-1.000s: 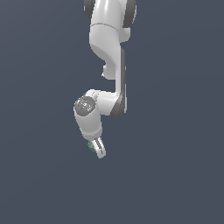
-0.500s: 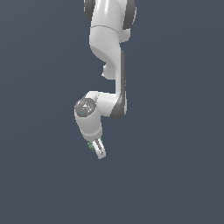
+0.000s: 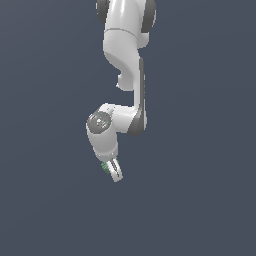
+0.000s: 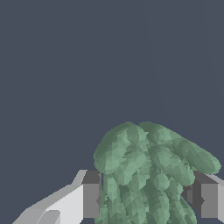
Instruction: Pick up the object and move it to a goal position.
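Note:
The object [image 4: 144, 175] is a mottled green lumpy clump with knobbly lobes. In the wrist view it sits between my two fingers, one finger [image 4: 83, 201] on one side and the other finger [image 4: 208, 199] on the other side, both pressed against it. In the exterior view my white gripper [image 3: 114, 172] hangs at the end of the bent arm, pointing down, and only a small green speck of the object [image 3: 105, 167] shows beside the fingers. The gripper is shut on the object and holds it in the air.
The background is a plain dark grey-blue surface in both views. The white arm [image 3: 125, 60] comes down from the top of the exterior view. No goal marker shows.
The arm and gripper have shifted very slightly toward the exterior view's right with the object still held.

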### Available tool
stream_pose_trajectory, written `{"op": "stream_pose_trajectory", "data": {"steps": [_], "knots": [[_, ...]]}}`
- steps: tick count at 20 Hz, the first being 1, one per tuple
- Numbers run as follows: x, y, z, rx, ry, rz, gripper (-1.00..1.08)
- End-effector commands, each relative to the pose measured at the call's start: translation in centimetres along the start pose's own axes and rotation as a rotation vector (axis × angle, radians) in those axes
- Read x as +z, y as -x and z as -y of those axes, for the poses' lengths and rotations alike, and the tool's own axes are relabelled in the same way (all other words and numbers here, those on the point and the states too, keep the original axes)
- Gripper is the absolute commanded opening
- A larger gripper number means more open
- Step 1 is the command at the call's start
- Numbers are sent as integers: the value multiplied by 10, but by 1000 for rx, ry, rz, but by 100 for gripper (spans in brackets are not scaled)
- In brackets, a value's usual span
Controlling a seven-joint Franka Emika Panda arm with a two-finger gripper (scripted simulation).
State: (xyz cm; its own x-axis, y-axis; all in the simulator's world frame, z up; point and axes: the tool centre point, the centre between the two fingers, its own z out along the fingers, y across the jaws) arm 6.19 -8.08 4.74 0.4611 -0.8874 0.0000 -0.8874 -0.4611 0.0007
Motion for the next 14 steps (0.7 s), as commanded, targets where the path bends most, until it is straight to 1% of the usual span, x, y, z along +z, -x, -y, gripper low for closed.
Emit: {"op": "stream_pose_trajectory", "data": {"steps": [1,6,14], "knots": [[-3,8,6,-2,-1,0,-100],[-13,36,29,-2,-1,0,-100],[-37,102,83,-1,0,0,-100]]}}
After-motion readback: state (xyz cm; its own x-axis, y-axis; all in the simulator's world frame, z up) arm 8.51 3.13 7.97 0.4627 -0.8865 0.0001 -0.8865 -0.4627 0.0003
